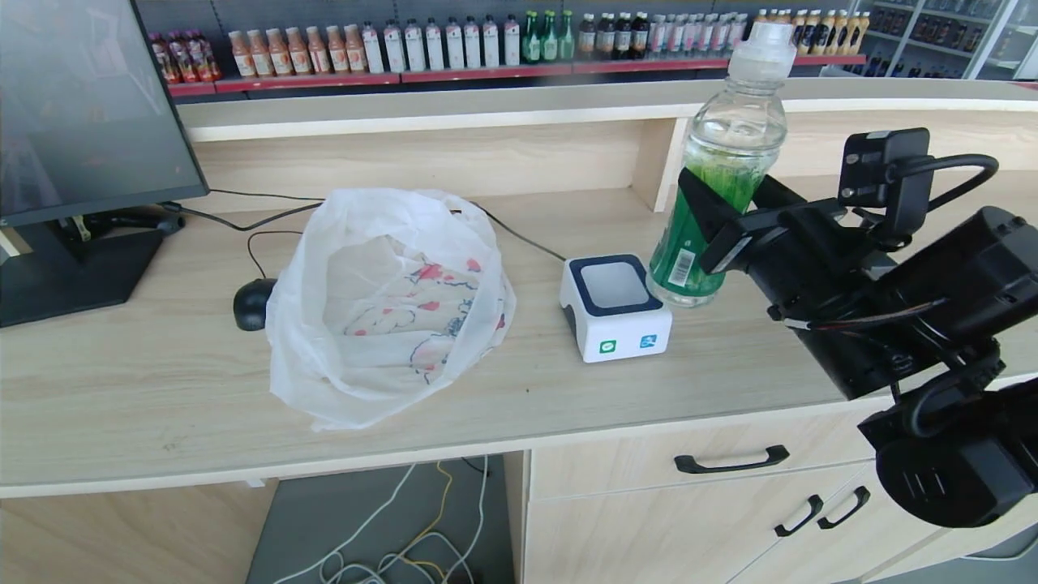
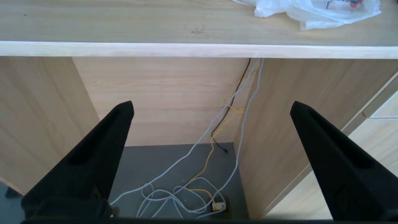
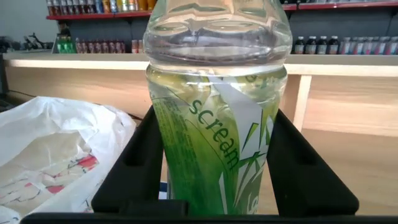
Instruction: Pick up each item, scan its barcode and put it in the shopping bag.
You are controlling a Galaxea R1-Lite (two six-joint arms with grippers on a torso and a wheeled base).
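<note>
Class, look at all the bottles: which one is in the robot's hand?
The green-labelled bottle with the clear cap, gripped by the right hand beside the scanner. The other bottles stand in rows on the red shelf behind.

— What does the right arm (image 1: pixel 892 300) look like?
— Matte black, with rounded housings. A boxy camera module (image 1: pixel 884 166) sits at twelve o'clock, a black cable (image 1: pixel 969 166) loops off its three o'clock, and a thin reddish wire (image 1: pixel 859 322) runs beneath.
— And the left gripper (image 2: pixel 211 106)?
— Black, tapered wedge fingers (image 2: pixel 93 162).

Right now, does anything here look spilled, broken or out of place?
Nothing stands out. The capped bottle sits in the right pincer beside the scanner, leaning slightly; the bag stands open, nothing spilled.
</note>
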